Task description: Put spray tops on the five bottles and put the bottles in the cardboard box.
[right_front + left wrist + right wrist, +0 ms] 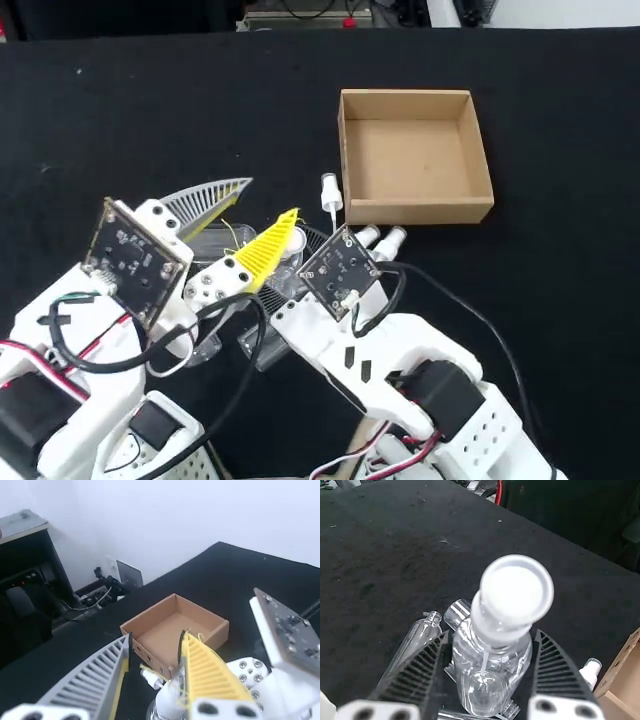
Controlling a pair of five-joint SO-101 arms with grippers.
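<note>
- Between the black fingers of the right gripper (491, 636): a clear plastic bottle (490, 680) with rounded shoulders. A white spray top (516, 587) sits on its neck, and the dip tube is visible through the wall.
- Right gripper: clasped on the bottle, one finger against each side of the body. The bottle stands upright, its top toward the wrist camera.
- Left gripper (157, 639): gray and yellow fingers spread apart. The spray top (167, 702) lies low between them, close to the yellow finger.
- Beside the held bottle: uncapped bottles (415, 640) lying on the black table (560, 300).
- Cardboard box (420, 211): open-topped, beyond both grippers, with loose spray tops (331, 195) just beside its near wall.
</note>
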